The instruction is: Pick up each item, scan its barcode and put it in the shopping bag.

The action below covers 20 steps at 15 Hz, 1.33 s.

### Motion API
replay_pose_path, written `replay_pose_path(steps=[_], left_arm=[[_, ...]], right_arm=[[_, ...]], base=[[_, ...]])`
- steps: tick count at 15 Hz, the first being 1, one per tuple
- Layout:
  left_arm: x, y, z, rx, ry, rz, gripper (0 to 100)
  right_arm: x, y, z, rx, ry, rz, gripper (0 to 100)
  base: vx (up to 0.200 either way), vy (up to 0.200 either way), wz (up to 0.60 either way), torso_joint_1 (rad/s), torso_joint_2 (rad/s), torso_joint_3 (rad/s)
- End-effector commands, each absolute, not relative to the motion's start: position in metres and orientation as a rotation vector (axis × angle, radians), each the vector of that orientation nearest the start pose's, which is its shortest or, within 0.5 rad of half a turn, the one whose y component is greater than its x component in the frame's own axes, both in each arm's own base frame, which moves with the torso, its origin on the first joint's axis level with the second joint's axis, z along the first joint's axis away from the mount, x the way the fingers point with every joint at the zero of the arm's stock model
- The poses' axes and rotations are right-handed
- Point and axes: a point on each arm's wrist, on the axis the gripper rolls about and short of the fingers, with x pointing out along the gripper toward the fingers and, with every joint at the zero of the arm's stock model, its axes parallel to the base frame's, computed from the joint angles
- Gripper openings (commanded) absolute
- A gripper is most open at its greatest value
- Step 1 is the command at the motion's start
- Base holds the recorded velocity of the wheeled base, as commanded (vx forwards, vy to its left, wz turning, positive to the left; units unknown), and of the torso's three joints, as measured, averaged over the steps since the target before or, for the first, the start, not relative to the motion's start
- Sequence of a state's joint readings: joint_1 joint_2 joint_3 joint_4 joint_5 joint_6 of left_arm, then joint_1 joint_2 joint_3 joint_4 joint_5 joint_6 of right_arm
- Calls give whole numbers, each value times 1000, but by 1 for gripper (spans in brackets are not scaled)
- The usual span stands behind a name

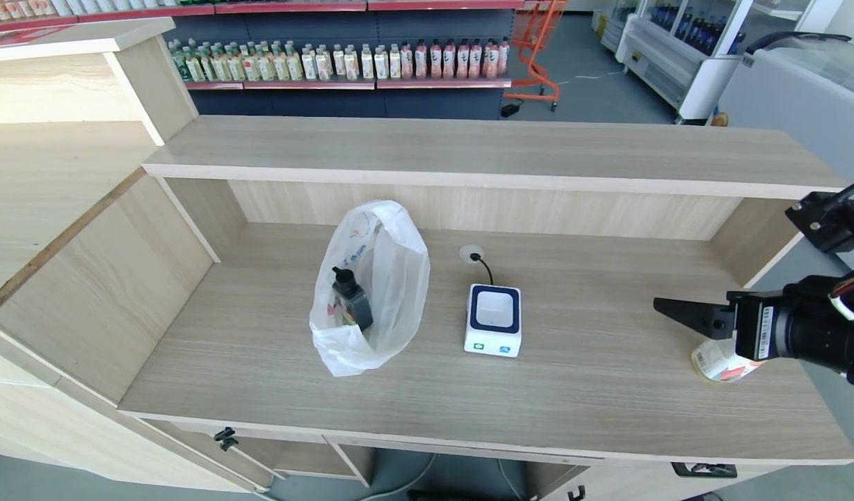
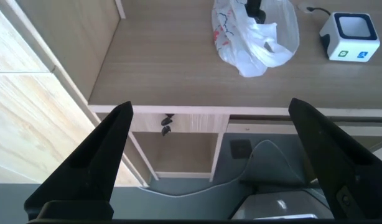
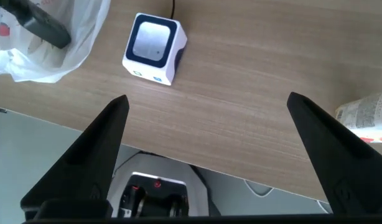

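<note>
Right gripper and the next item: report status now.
Left gripper open, off the front edge of the counter. Right gripper open, beside the labelled container, not gripping it. Dark bottle in the shopping bag; nothing between container and scanner.

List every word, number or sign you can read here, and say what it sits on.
Nothing here can be read as text.
Red print on the shopping bag: too blurred.
Two small coloured stickers on the front of the scanner: too small.
Label on the container at the counter's right end: too small.
Labels on the shelf bottles: too small.
</note>
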State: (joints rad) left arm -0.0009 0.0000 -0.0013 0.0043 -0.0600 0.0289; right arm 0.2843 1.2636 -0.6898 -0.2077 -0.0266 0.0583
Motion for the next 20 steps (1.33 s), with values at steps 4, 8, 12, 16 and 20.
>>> replay_pose_path(steps=[4,8,12,16,20], left_arm=[[-23,-1,75,29,4,-61,100],[-23,-1,75,29,4,-61,100],[-23,-1,75,29,4,-61,100],[-23,-1,75,27,4,-61,100],[-23,-1,75,27,4,-61,100]], right_arm=[[187,50,206,-21,431,169,100],[180,36,191,-56,572,39,100],[171,28,177,-108,718,-58,100],[170,27,164,-121,791,-67,100],[177,27,147,-130,871,-72,100]], base=[[0,-200,0,0,1,4],[0,-200,0,2,5,2],[0,-200,0,1,2,2],[0,0,0,0,0,0],[0,0,0,0,0,0]])
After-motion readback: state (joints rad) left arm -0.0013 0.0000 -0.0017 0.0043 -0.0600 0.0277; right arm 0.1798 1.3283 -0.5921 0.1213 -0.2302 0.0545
